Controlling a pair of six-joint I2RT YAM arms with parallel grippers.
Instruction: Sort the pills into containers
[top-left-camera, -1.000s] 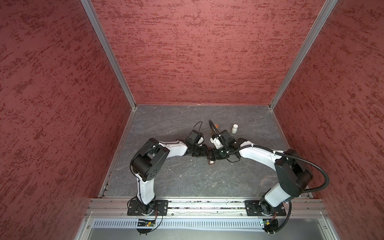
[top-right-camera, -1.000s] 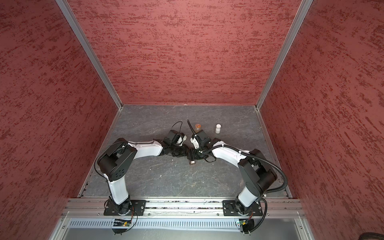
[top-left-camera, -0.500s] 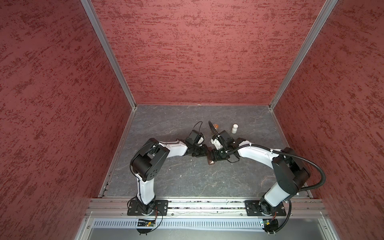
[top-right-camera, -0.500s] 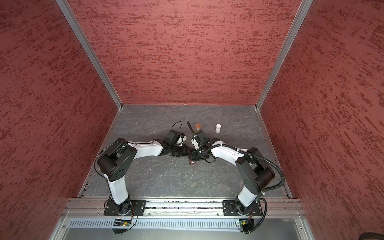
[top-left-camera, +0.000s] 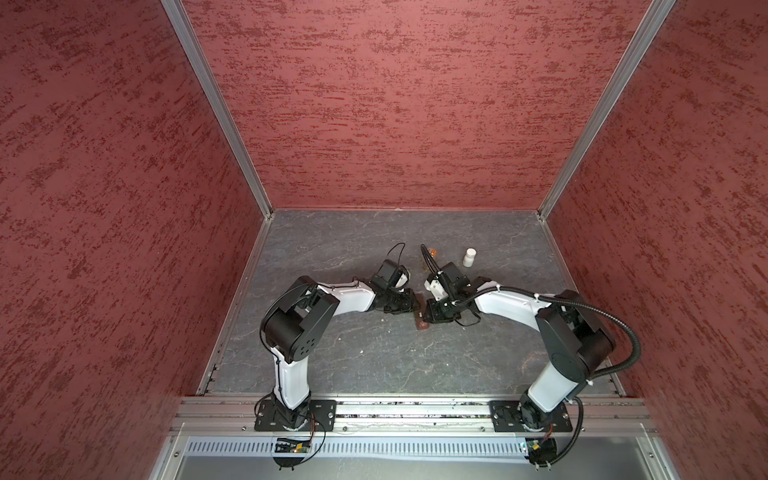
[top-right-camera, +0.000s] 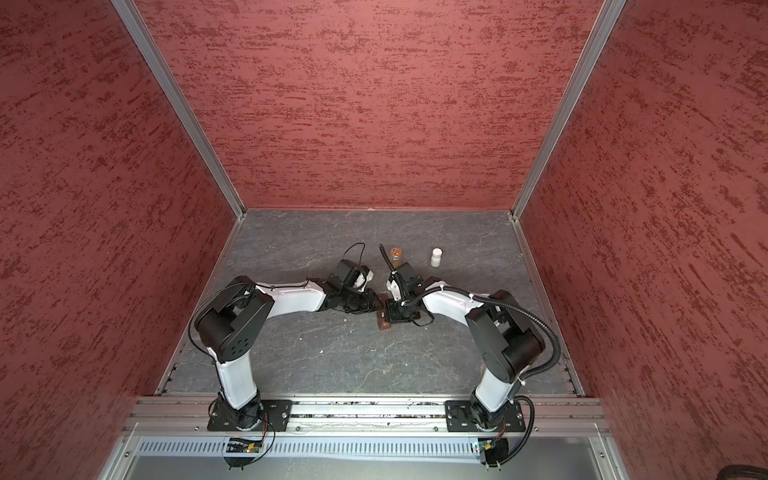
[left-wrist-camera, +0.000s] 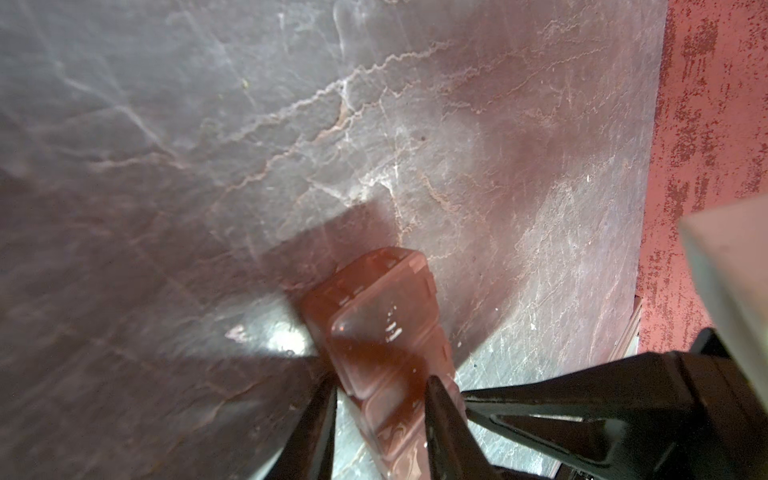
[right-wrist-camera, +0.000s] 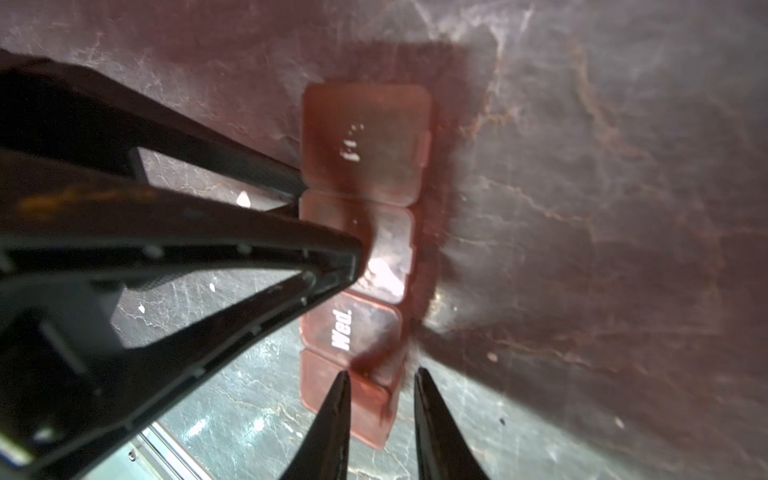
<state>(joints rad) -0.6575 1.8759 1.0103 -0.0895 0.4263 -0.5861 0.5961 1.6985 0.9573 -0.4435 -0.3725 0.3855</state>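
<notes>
The containers are a narrow red-brown strip box with white day marks, lying flat mid-table in both top views, partly under the two grippers. My left gripper is shut across the strip's width, one finger on each long side. Its fingers reach over the lid between the worn mark and "Wed." in the right wrist view. My right gripper has its jaws drawn close on the strip's long edge, just past "Wed.". Small white bits, perhaps pills, lie on the table beside the strip.
Behind the grippers stand a clear amber bottle and a small white bottle. A white speck lies on the grey table nearer the front. Red walls close in three sides, and a metal rail runs along the front.
The right arm has shifted slightly towards the strip and its jaws have drawn together. The left arm and the strip box have not moved.
</notes>
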